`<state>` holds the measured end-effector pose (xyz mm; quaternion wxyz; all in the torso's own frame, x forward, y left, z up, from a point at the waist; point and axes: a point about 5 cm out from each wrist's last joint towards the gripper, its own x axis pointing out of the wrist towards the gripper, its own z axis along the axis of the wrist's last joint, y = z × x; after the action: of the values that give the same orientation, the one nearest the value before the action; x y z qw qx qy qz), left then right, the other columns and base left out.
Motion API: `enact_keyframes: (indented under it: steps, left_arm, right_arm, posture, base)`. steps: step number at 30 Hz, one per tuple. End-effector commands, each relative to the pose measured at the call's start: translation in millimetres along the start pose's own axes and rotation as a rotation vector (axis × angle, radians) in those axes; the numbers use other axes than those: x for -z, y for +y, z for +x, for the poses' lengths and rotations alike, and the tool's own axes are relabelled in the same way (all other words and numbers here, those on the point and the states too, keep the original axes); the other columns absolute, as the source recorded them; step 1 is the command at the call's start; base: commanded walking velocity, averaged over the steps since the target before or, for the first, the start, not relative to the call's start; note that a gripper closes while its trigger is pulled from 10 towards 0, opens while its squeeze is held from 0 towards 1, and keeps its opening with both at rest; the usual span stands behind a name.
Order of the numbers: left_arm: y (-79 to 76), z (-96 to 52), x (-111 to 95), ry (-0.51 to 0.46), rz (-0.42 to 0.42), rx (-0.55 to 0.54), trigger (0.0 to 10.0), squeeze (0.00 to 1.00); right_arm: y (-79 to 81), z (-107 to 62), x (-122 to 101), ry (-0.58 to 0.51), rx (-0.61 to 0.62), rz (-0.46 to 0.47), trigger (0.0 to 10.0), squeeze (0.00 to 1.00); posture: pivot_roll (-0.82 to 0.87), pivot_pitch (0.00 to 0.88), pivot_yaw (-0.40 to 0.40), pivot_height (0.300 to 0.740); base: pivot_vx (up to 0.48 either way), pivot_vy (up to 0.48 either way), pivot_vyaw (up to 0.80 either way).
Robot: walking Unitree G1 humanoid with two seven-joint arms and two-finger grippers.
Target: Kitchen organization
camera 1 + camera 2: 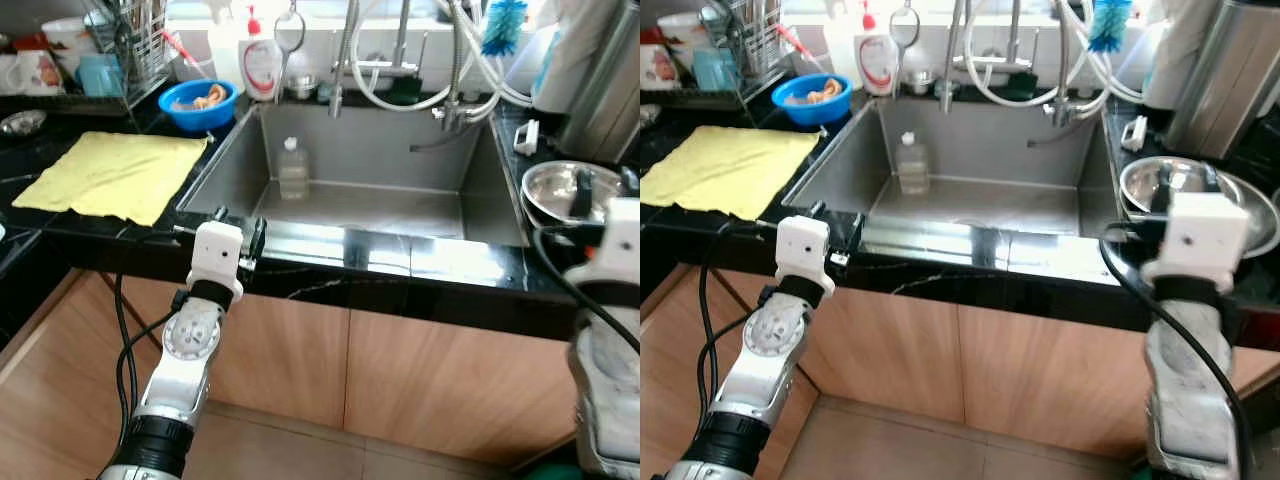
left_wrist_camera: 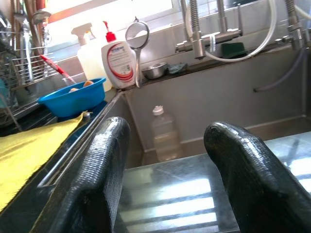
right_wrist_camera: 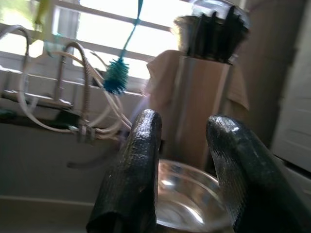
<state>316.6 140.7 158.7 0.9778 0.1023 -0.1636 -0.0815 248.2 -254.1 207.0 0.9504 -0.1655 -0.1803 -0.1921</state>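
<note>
A steel sink is set into the black counter before me. A clear plastic bottle stands upright inside it near the left wall. My left gripper rests at the sink's front left rim. In the left wrist view its fingers stand open with nothing between them, pointing toward the bottle. My right gripper is open at the near side of a steel bowl on the counter right of the sink. The bowl lies just beyond the fingertips.
A yellow cloth lies spread left of the sink. Behind it are a blue bowl, a dish soap bottle, a dish rack and a mug. Faucet hoses and a blue brush hang over the sink's back.
</note>
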Motion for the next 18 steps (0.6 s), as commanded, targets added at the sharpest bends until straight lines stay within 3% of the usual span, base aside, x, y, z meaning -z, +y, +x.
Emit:
enact_keyframes:
  steps: [1,3,4,5,6,12,13,18]
  left_arm:
    - [-0.1,-0.2,1,0.012,0.014,0.007,10.0,0.00]
    - [-0.6,-0.2,1,0.012,0.013,0.008,10.0,0.00]
    - [-1.2,-0.6,1,0.013,0.011,0.010,10.0,0.00]
    - [-1.2,-0.6,1,0.013,0.011,0.010,10.0,0.00]
    - [-1.5,-1.4,2,0.014,0.011,0.012,10.0,0.00]
    - [-0.3,-1.7,1,0.014,0.013,0.011,10.0,0.00]
    - [0.3,-1.8,1,0.015,0.015,0.011,10.0,0.00]
    - [0.6,-1.7,2,0.018,0.017,0.011,10.0,0.00]
  right_arm:
    - [-6.7,-4.4,-2,0.008,0.032,0.014,10.0,0.00]
    - [-12.6,-9.9,4,0.034,0.051,0.019,10.0,0.00]
    - [-18.1,-15.0,11,0.060,0.072,0.046,10.0,0.91]
    - [-18.1,-15.0,11,0.060,0.072,0.046,10.0,0.91]
    - [-21.2,-18.2,15,0.077,0.096,0.079,10.0,1.00]
    - [-16.9,-22.6,27,0.141,0.084,0.110,10.0,1.00]
    - [-14.1,-20.7,30,0.156,0.067,0.122,10.0,0.00]
    - [-8.1,-14.0,27,0.140,0.018,0.150,10.0,0.00]
  posture:
    - [-0.01,0.000,0.037,0.720]
    - [-0.01,0.000,0.037,0.720]
    - [-0.01,0.000,0.037,0.720]
    - [-0.01,0.000,0.037,0.720]
    - [-0.01,0.000,0.039,0.720]
    - [0.00,0.000,0.039,0.720]
    - [-0.01,0.000,0.041,0.720]
    - [-0.01,0.000,0.041,0.720]
  base:
    - [0.000,0.000,0.00]
    - [0.000,0.000,0.00]
    - [0.000,0.000,0.00]
    - [0.000,0.000,0.00]
    - [0.000,0.000,0.00]
    - [0.000,0.000,0.00]
    - [0.000,0.000,0.00]
    - [0.000,0.000,0.00]
